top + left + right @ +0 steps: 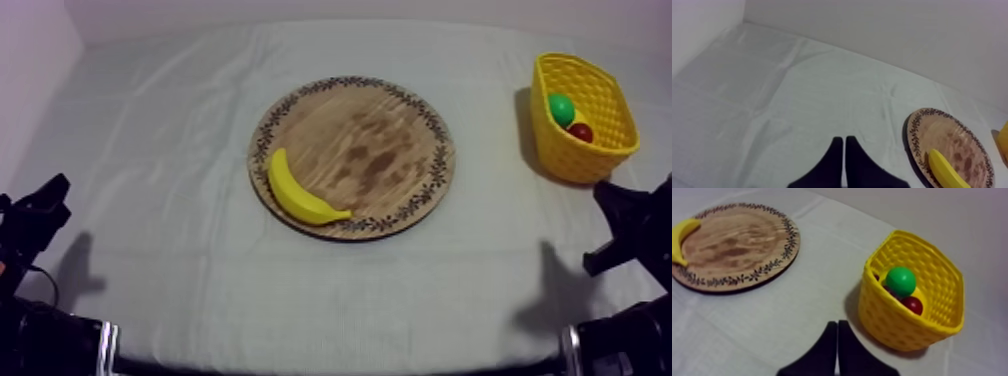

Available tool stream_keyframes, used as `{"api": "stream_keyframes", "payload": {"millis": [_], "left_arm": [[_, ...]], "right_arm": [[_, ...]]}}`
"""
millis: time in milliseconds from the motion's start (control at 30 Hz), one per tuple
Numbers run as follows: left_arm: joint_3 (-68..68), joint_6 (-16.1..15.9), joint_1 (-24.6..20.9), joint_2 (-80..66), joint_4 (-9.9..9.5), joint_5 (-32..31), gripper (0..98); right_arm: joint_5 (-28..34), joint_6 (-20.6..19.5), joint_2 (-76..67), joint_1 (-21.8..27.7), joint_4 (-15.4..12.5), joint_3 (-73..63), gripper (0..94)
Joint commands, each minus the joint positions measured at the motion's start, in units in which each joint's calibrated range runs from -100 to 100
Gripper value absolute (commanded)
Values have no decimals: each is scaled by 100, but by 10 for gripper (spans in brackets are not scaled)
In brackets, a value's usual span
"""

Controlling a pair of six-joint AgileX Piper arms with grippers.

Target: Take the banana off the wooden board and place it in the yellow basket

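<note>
— Yellow banana (300, 195) on wooden board (370, 130), nr its rim. Left hand (844, 144) & right hand (837, 327) clenched, empty.
— Risk: curved, could slip mid-lift; yellow basket (565, 155) part full, may hang over rim.

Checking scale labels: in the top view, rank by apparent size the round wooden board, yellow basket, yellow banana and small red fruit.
1. round wooden board, patterned rim
2. yellow basket
3. yellow banana, lying on the board
4. small red fruit, partly hidden inside the basket
</note>
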Motion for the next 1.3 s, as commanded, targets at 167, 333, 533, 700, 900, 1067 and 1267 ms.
{"api": "stream_keyframes", "payload": {"millis": [167, 333, 533, 700, 900, 1067, 1267], "left_arm": [[0, 1, 2, 0, 2, 0, 1], [0, 2, 2, 0, 2, 0, 1], [0, 2, 2, 0, 2, 0, 1], [0, 2, 2, 0, 2, 0, 1], [0, 2, 2, 0, 2, 0, 1], [0, 2, 2, 0, 2, 0, 1], [0, 2, 2, 0, 2, 0, 1]], "right_arm": [[239, -332, 1028, -229, 267, -1494, 2], [969, -590, 2079, -442, 176, -3271, 2], [1589, -687, 3171, -626, 24, -4885, 2], [2125, -713, 4087, -930, -98, -5948, 2], [3165, -695, 5448, -1449, -263, -7258, 2], [3777, -801, 6491, -2018, -220, -7971, 2], [4134, -962, 7464, -2574, -189, -8472, 2]]}}
